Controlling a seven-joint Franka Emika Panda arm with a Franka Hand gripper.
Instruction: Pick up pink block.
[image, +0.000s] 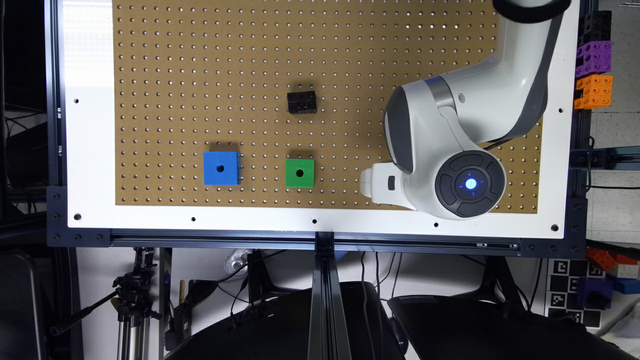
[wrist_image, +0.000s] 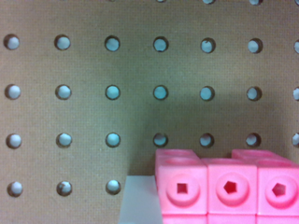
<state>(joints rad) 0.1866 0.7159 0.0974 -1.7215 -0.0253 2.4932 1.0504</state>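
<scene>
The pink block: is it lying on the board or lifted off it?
Cannot tell. The wrist view shows the pink block close up before the pegboard, its contact hidden.

blue cube (image: 221, 168), green cube (image: 300, 173), black brick (image: 302, 102)

block: we've got the pink block (wrist_image: 229, 186), bright pink plastic
detail: round studs with little angular holes
spot: sitting on the brown pegboard (wrist_image: 140, 70), close to the wrist camera

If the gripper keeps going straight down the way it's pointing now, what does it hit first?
Most likely the pink block, which sits close under the wrist camera on the pegboard. Depth is unclear, and I can't see the fingers.
</scene>
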